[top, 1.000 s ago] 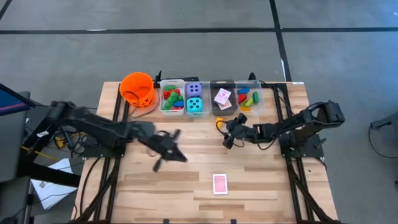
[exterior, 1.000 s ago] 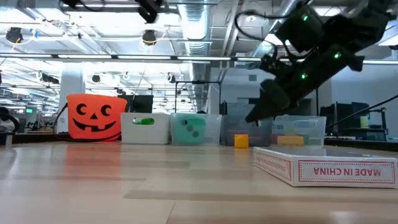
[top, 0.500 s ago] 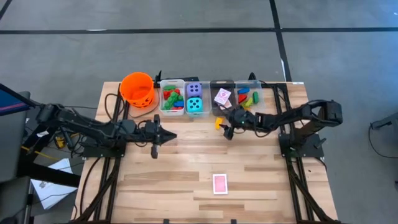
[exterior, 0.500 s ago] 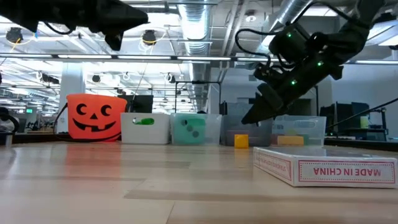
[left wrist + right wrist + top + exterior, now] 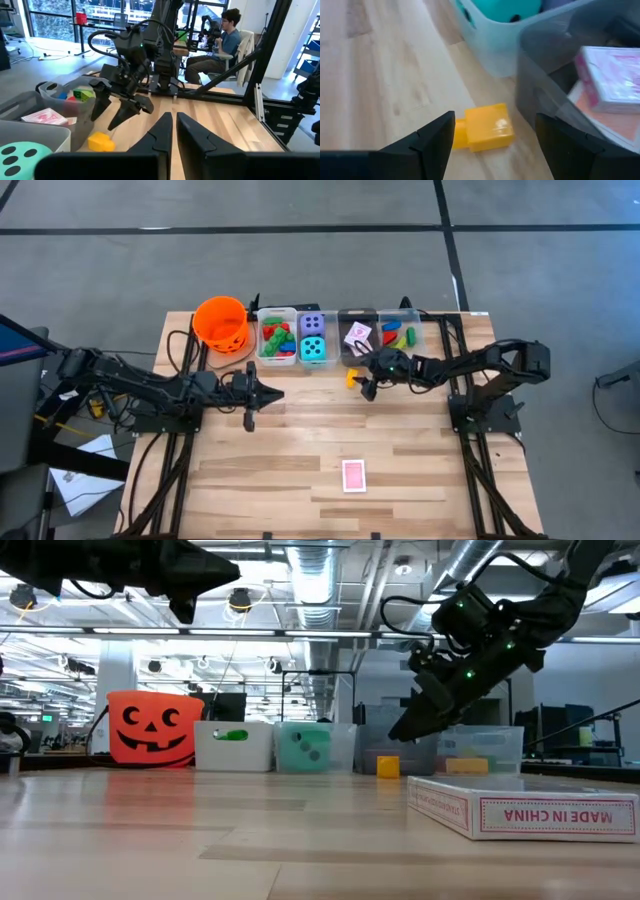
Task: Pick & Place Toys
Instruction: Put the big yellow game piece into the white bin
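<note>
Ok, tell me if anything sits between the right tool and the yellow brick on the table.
Nothing visible does. The right tool hangs open just above the yellow brick, bare wood between; the clear bin stands beside it.

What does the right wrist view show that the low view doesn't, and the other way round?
Only the right wrist view: the right pincer open, with the yellow brick lying free on the table between and ahead of its fingers, and pink-backed cards in the bin beside it. Only the low view: the orange bucket and a card box up close. Both: the yellow brick and teal die.
</note>
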Controlling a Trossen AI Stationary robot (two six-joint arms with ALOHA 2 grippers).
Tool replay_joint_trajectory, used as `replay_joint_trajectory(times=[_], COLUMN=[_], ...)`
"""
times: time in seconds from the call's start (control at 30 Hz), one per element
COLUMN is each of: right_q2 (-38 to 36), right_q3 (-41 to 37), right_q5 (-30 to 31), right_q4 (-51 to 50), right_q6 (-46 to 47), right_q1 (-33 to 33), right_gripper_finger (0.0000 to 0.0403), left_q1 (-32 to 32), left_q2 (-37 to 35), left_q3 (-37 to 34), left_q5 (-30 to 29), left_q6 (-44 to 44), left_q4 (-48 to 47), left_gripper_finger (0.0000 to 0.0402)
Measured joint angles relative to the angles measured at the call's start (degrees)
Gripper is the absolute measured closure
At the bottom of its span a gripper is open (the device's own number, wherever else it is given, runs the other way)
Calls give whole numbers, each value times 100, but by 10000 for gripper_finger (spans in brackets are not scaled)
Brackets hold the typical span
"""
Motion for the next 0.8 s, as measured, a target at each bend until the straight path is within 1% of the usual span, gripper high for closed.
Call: replay_joint_trajectory(times=[0.07,0.47,0.67,0.8], right_q2=[-6,-3,10,8], right_q3=[8,5,-14,-7], right_q5=[-191,-217,-293,-233], right_q4=[21,-136,-260,-201], right_q6=[16,-340,-294,-326], right_q1=[4,58,380,636], right_gripper_finger=[135,135,135,135], left_q1=[0,0,0,0], left_q2=[0,0,0,0], left_q3=[0,0,2,2], left_q5=[0,2,2,2], left_q6=[-2,-20,-20,-21], left_q4=[0,-2,-2,-3], left_gripper_finger=[384,386,386,386])
